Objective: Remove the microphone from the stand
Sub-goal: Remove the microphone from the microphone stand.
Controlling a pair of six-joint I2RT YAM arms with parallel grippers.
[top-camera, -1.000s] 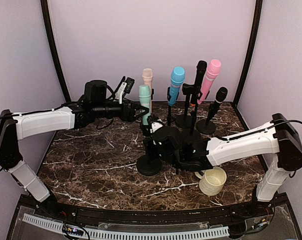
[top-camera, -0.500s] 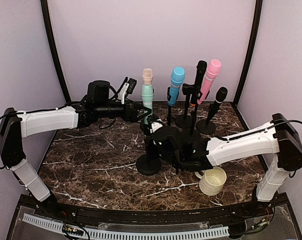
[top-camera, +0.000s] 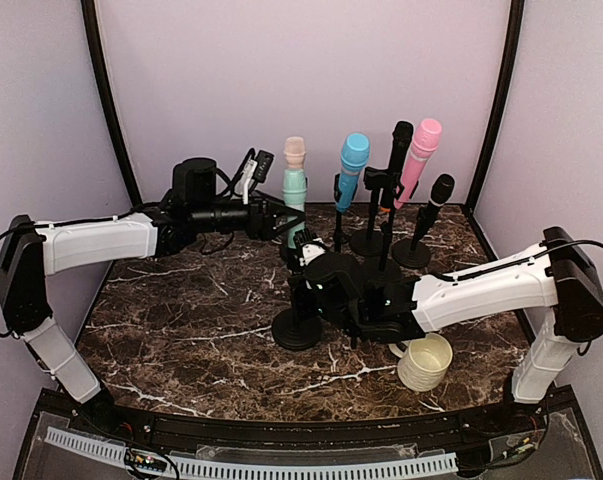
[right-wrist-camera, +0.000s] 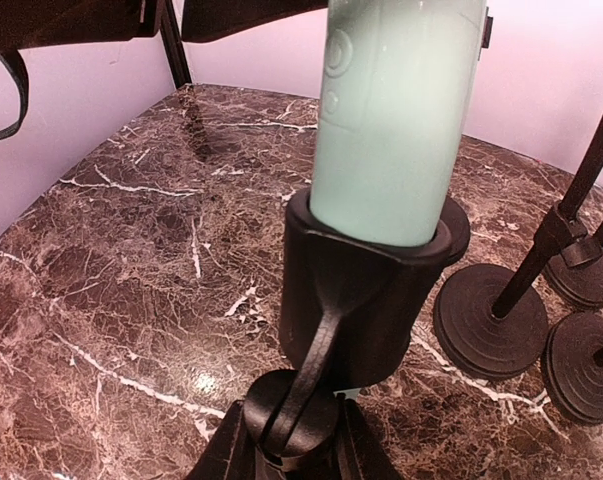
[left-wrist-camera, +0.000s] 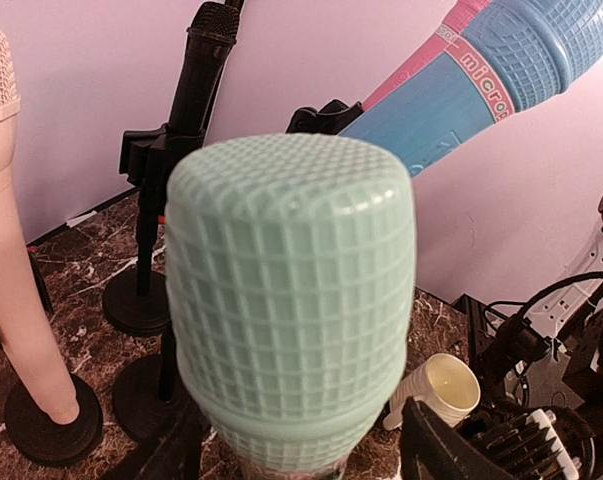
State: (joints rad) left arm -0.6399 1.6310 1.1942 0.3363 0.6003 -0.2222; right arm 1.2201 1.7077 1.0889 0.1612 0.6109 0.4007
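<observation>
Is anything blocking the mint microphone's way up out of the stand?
Nothing visible. The left gripper is closing around the mint microphone, the right gripper holds the stand; the peach microphone stands behind, the blue microphone beside, neither above.

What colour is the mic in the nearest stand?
Mint green microphone, clearest in left wrist view.

Dark marble table (top-camera: 181, 320), stand base (top-camera: 297, 332) mid-table, other bases (top-camera: 412, 254) at back, cream cup (top-camera: 424, 362) front right.

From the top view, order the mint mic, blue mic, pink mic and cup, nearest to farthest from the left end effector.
1. Mint mic, between the left end effector's fingers.
2. Blue mic, just right.
3. Pink mic, back right.
4. Cup, front right.
</observation>
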